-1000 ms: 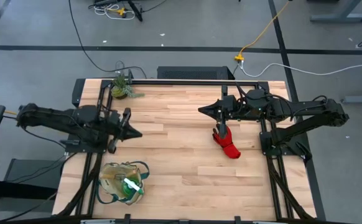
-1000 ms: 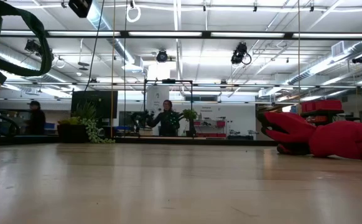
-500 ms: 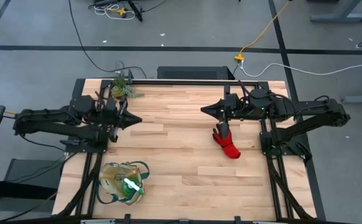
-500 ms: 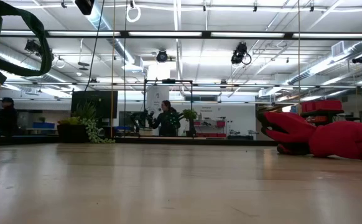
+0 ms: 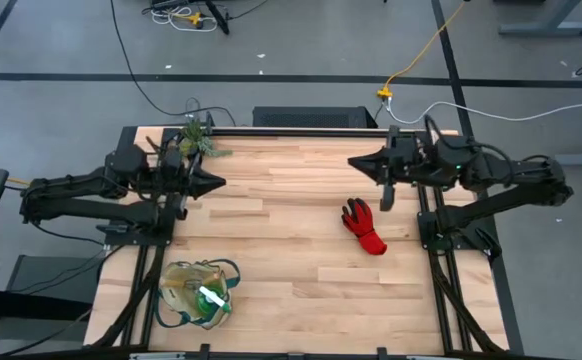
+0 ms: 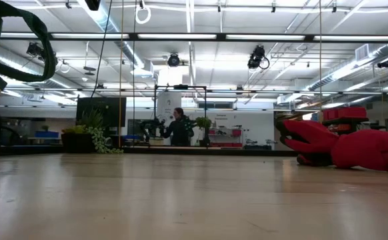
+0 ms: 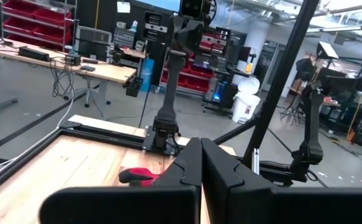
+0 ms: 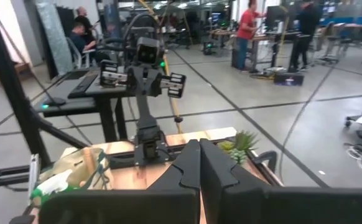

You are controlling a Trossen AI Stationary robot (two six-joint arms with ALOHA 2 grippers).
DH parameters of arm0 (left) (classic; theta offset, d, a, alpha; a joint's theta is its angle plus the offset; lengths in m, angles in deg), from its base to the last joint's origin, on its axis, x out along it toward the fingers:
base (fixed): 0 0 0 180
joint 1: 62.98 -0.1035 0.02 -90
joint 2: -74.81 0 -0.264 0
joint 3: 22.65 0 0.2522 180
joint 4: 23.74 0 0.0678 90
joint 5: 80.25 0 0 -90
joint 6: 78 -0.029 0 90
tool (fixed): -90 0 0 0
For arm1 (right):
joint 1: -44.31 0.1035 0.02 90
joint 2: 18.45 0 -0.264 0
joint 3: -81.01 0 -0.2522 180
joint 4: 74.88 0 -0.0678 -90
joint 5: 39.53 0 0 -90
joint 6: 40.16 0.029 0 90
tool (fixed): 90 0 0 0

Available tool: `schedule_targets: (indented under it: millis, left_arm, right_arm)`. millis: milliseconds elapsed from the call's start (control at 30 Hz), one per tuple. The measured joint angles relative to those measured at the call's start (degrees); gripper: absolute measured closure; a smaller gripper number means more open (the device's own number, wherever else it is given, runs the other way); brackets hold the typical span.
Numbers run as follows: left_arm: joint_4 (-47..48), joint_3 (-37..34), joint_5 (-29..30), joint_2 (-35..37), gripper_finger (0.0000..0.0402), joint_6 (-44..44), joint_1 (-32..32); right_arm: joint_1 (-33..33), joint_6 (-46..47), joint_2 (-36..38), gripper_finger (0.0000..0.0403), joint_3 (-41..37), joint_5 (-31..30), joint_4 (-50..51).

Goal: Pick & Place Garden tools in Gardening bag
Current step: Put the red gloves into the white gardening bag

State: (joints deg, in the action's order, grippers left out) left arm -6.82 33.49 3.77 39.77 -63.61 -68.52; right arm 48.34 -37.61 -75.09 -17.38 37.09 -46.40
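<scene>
Right claw [image 5: 352, 162] has pulled back toward its own side, away from the glove [image 5: 364, 227]; a sec ago it hung just above the glove's finger end. Fingers clenched, nothing in them. So the glove lies alone on the table [image 5: 291, 260], right of centre, not picked up. Left claw [image 5: 218, 183] has drifted toward the far edge, now near the plant [image 5: 195, 141], also clenched and empty. Looks like both arms are parking, not reaching.

Bag [image 5: 197, 293] sits at the near-left corner, close to the table's left and near edges, w/ the green-and-white item [image 5: 211, 300] already inside. Glove is well apart from it, so the job's not finished as far as I can judge.

Room: wide bare wood btwn glove and bag, nothing in the way. Glove isn't far from the right frame rail [image 5: 423, 225]. Plant hugs the far-left corner, clear of that path.
</scene>
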Motion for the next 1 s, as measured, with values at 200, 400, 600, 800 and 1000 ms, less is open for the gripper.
schedule_targets:
  millis: [200,400,600,800,1000]
  left_arm:
    - [0.16,2.03,-1.7,-2.59,0.0398,-0.06,-1.39]
    - [0.11,4.37,-3.52,-6.4,0.0397,-0.66,-2.92]
    - [0.18,5.97,-4.43,-9.99,0.0398,-2.07,-4.69]
    - [0.1,6.46,-4.4,-11.78,0.0392,-2.21,-5.68]
    - [0.1,6.46,-4.04,-11.9,0.0396,-3.53,-5.66]
  right_arm:
    - [0.0,-0.05,3.24,0.0403,0.0,-1.21,3.24]
    - [0.0,-0.26,4.95,0.0403,0.0,-2.66,5.93]
    - [0.0,-0.17,5.69,0.0403,0.0,-2.67,9.34]
    - [0.0,-0.04,5.75,0.0403,0.0,-2.67,12.84]
    - [0.0,-0.04,5.75,0.0403,0.0,-2.65,15.79]
